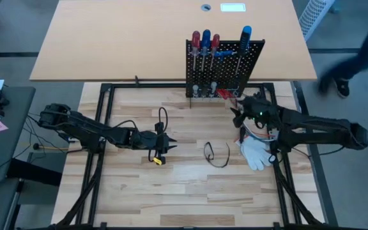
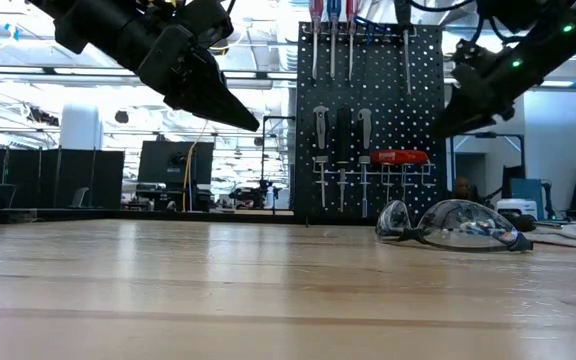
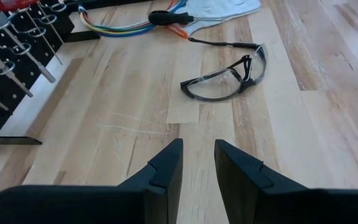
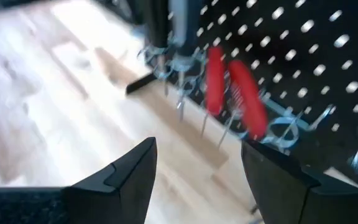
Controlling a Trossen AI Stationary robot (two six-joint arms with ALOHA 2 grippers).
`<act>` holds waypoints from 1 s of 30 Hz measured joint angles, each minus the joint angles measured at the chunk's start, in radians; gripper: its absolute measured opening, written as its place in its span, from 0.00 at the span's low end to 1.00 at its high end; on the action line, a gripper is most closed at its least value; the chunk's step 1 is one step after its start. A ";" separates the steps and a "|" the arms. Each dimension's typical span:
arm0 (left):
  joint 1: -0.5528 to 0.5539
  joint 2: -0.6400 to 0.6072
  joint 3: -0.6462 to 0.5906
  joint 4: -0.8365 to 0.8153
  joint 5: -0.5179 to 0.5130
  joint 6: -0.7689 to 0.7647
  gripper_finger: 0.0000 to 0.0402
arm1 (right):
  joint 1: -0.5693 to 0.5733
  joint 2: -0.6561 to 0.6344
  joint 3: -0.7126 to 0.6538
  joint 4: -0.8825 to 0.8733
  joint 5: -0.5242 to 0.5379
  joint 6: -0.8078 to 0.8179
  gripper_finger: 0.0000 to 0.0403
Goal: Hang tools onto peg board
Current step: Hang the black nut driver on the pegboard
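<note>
The black peg board (image 1: 224,67) stands upright at the far side of the wooden table. Red- and blue-handled screwdrivers (image 1: 206,39) hang by their shafts in its top row. Red-handled pliers (image 4: 235,93) sit in the ring holders along its bottom, also seen in the low view (image 2: 398,157). My right gripper (image 4: 197,149) is open, just in front of the pliers and raised off the table, touching nothing. My left gripper (image 3: 197,155) hovers over the table's left middle (image 1: 165,142), open by a narrow gap and empty. A black-handled tool (image 3: 166,17) lies beside the white glove.
Clear safety glasses (image 1: 217,153) lie on the table between the arms. A white glove (image 1: 255,153) and a bundle of coloured cables (image 3: 123,28) lie under my right arm. A yellow tag is on my left gripper. Bare wood (image 1: 171,191) fills the near side.
</note>
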 joint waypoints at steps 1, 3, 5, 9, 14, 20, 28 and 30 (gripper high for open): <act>0.000 0.000 0.000 0.001 0.000 0.000 0.22 | 0.037 -0.001 0.003 -0.031 0.024 0.024 0.59; 0.000 0.000 0.000 0.006 0.000 -0.002 0.22 | 0.110 0.002 0.007 -0.080 0.066 0.082 0.57; 0.000 0.000 0.000 0.005 0.000 -0.004 0.22 | 0.179 0.012 0.007 -0.121 0.096 0.147 0.56; 0.000 0.000 0.000 0.005 0.000 -0.004 0.22 | 0.325 0.039 0.007 -0.164 0.126 0.275 0.54; 0.000 0.000 0.000 0.003 0.000 -0.004 0.22 | 0.526 0.076 0.007 -0.178 0.231 0.401 0.48; 0.000 0.000 0.000 0.002 0.000 -0.007 0.22 | 0.705 0.116 0.020 -0.225 0.301 0.570 0.38; 0.000 0.000 0.000 -0.049 0.000 -0.045 0.22 | 0.845 0.253 0.188 -0.468 0.344 0.754 0.16; 0.000 0.000 0.000 -0.048 0.000 -0.045 0.22 | 0.850 0.309 0.217 -0.528 0.328 0.793 0.12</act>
